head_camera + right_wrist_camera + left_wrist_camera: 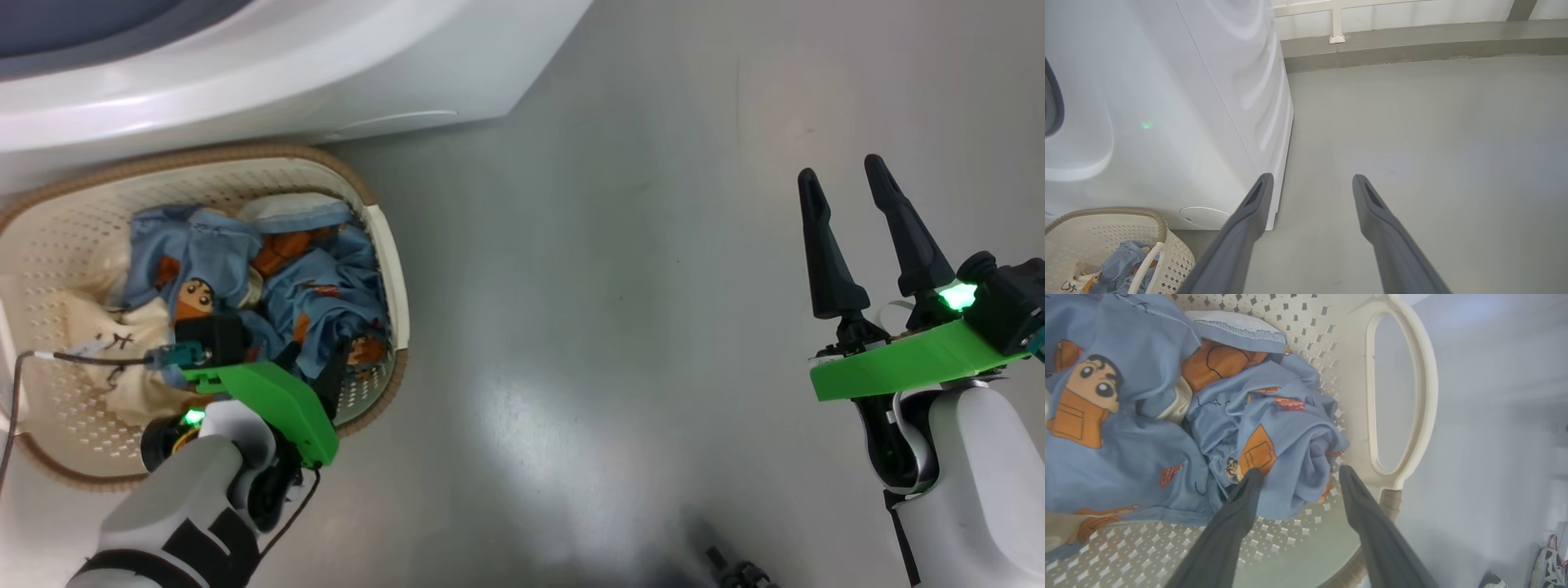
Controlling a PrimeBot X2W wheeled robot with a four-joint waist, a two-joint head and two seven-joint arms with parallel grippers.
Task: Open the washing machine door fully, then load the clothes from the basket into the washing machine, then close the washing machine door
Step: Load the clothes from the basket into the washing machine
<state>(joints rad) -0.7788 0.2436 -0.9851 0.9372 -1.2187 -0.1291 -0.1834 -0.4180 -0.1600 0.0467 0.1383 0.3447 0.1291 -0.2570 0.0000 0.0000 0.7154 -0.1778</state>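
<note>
Clothes [1294, 457] bunch betw. L jaws, spread wide, prob. touching; R jaws apart over floor [1433, 122].

A laundry corner, it seems: a white washing machine [326, 73] on a smooth grey floor [612, 245], and a basket [245, 152] of clothes [326, 294] just beside it.
</note>
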